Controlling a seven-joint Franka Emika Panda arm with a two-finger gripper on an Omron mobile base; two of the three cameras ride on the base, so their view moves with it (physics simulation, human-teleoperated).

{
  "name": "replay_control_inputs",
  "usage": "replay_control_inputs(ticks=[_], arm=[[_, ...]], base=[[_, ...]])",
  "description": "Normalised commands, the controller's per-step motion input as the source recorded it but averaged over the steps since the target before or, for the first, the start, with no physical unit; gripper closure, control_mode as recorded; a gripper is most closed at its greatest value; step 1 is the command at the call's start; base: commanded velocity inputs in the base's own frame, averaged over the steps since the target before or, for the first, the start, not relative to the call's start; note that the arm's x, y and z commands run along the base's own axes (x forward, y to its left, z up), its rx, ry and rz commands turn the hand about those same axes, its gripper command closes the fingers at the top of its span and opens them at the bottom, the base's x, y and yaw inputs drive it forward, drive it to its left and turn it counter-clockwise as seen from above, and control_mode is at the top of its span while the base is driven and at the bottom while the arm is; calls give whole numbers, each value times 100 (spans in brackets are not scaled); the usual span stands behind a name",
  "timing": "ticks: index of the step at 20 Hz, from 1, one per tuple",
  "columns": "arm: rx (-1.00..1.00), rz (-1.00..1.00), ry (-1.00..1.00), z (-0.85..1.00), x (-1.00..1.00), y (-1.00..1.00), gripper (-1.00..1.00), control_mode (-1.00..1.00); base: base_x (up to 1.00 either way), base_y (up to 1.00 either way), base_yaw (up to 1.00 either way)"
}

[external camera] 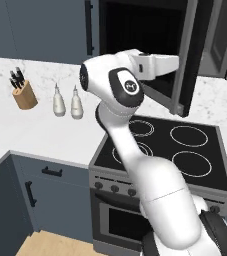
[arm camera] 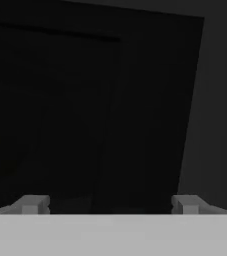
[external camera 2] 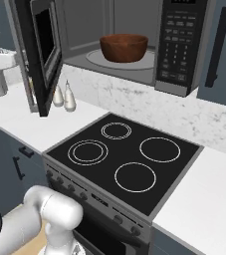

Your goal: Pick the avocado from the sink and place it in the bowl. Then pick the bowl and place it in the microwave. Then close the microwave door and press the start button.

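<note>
The reddish-brown bowl (external camera 2: 124, 47) stands on the glass turntable inside the microwave (external camera 2: 183, 46), above the stove. The avocado is hidden and the sink is out of view. The microwave door (external camera 2: 41, 52) hangs wide open, swung out to the left over the counter. My gripper (external camera: 177, 63) is held at the door's outer side, at the height of its window. In the hand view the gripper (arm camera: 107, 204) faces the dark door (arm camera: 100, 110) close up. Its fingertips (arm camera: 32, 204) stand far apart, open, with nothing between them.
Below the microwave lies a black cooktop (external camera 2: 129, 157) with several ring burners, and an oven front under it. On the white counter to the left stand two white bottles (external camera: 67, 102) and a knife block (external camera: 24, 92). Dark cabinets line the wall.
</note>
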Motion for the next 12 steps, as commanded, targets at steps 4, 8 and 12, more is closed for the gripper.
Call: replay_control_inputs(ticks=[4,8,12], arm=[[24,5,0,7,8,-90,-100,-100],[17,7,0,0,42,-72,-100,-100],[12,15,-2,-12,55,-56,-100,-100]], base=[[0,0,0],[0,0,0],[0,0,0]])
